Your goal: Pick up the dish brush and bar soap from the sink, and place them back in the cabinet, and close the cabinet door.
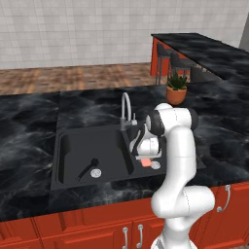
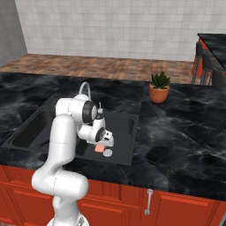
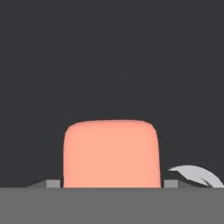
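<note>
The 2 fingers (image 3: 53, 183) stand one at each side of the bar soap (image 3: 111, 154) in the hand view, their tips just clear of its edges, so the gripper (image 3: 111, 183) is not yet clamped on the bar; the soap's salmon-pink face rises between them against the dark floor of the sink (image 3: 109, 57), and a curved sliver of a silver drain (image 3: 192, 174) shows just beside one tip.

In the left base view the gripper (image 1: 145, 158) reaches down into the right basin of the sink (image 1: 61, 160), with the bar soap (image 1: 145, 162) under it and the drain (image 1: 155, 165) just beside; the dish brush (image 1: 88, 168) lies in the left basin, its round head near that basin's own drain (image 1: 96, 172), well apart from the hand; the silver faucet (image 1: 126, 109) arches up behind the divider between the 2 basins.

In the right base view the gripper (image 2: 102, 145) sits over the bar soap (image 2: 99, 148), next to the drain (image 2: 107, 153); a potted plant (image 2: 159, 87) stands on the black marble counter (image 2: 185, 132) behind the sink (image 2: 128, 152).
</note>
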Motion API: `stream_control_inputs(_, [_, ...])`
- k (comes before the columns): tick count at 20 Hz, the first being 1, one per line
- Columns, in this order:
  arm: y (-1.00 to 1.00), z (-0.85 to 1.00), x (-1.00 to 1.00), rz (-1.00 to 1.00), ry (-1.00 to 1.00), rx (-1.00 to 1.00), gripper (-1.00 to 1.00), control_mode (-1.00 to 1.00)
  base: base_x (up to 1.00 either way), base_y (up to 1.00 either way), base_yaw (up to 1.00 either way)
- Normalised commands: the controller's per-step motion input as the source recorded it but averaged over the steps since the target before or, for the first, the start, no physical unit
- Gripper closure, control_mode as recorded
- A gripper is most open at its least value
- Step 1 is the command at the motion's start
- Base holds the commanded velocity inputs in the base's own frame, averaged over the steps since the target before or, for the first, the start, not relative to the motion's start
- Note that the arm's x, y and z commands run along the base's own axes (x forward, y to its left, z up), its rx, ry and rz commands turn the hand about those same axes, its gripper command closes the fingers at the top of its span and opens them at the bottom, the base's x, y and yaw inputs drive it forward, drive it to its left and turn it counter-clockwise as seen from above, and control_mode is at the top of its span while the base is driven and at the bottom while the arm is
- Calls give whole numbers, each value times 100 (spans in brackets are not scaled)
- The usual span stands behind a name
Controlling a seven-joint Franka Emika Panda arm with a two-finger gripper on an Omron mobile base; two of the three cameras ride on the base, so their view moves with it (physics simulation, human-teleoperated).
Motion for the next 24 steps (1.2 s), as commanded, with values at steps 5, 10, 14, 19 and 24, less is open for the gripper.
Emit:
stream_control_inputs(5, [0,18,0,0,0,0,100,-100,0,0,0])
stream_control_inputs(10, [0,42,0,0,-3,0,100,-100,0,0,0])
stream_control_inputs(14, [-3,58,-11,0,-8,0,100,-100,0,0,0])
stream_control_inputs(19, [-4,60,-38,0,-8,0,100,-100,0,0,0])
stream_control_inputs(24, [-3,59,-61,0,-8,-1,100,-100,0,0,0])
